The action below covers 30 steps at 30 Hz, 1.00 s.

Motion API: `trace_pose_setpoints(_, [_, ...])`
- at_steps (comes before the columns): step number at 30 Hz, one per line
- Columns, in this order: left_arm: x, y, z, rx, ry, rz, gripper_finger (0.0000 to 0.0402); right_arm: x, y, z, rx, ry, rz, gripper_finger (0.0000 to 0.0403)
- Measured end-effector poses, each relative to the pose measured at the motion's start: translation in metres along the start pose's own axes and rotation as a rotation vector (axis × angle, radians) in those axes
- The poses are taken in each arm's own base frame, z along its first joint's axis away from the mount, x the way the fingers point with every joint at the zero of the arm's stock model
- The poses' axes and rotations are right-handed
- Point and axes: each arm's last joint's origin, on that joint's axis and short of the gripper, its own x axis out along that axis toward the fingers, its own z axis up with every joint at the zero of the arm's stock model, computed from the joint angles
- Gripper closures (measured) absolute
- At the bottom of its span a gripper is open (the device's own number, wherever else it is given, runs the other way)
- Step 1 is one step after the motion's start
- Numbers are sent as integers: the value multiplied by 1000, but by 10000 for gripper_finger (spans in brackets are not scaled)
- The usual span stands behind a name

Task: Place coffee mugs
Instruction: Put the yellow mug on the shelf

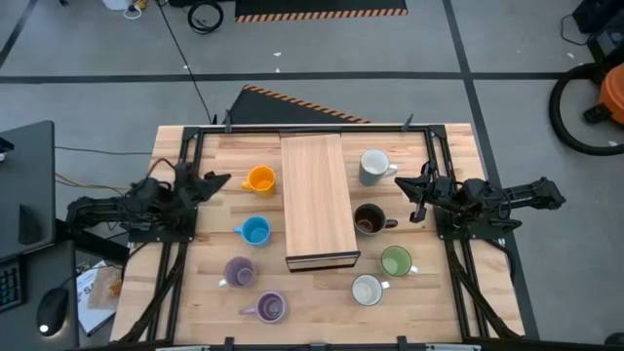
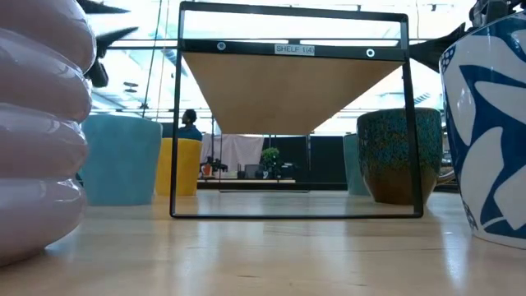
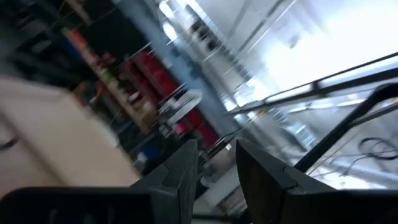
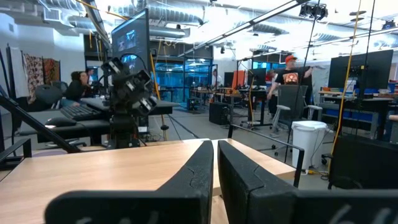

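Observation:
Eight mugs stand upright on the table on either side of a long wooden board (image 1: 317, 200). Left of it are the orange mug (image 1: 259, 179), the light blue mug (image 1: 254, 231) and two lavender mugs (image 1: 239, 271) (image 1: 270, 307). Right of it are the grey-white mug (image 1: 373, 167), the dark brown mug (image 1: 369, 220), the green mug (image 1: 395, 261) and the white mug (image 1: 367, 290). My left gripper (image 1: 216, 181) (image 3: 214, 149) hovers left of the orange mug, slightly open and empty. My right gripper (image 1: 408, 185) (image 4: 215, 149) hovers between the grey-white and dark brown mugs, shut and empty.
The board (image 2: 292, 86) sits raised on a black wire frame (image 2: 175, 123) with open space beneath it. Black rails (image 1: 185, 166) run along the table's left and right sides under the arms. A black rail runs along the table's near edge. People sit and stand in the room beyond.

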Motion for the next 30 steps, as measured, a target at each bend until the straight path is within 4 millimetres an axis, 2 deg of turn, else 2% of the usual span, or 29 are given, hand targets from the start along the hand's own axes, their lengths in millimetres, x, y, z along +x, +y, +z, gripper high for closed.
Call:
trace_pose_setpoints(7, [0,-13,11,-75,-76,-87,285,0,-3,1,-1,-1,-92,373])
trace_pose_setpoints(12, [13,-28,22,6,-62,61,285,-1,-5,10,53,-86,-126,373])
trace_pose_setpoints(15, [25,-39,29,64,-50,138,285,-6,-11,31,245,-295,-169,373])
trace_pose_setpoints(19, [44,-47,30,120,-13,214,285,-24,-28,59,675,-642,-285,373])
trace_pose_setpoints(21, [52,-50,30,122,-5,230,285,-36,-37,67,862,-799,-324,373])
trace_pose_setpoints(23, [60,-52,29,116,-8,252,285,-43,-41,71,961,-893,-316,373])
trace_pose_setpoints(26, [71,-50,24,111,17,297,285,-39,-39,74,950,-854,-284,373])
trace_pose_setpoints(30, [85,-51,20,84,51,333,285,-17,-28,81,935,-582,-236,373])
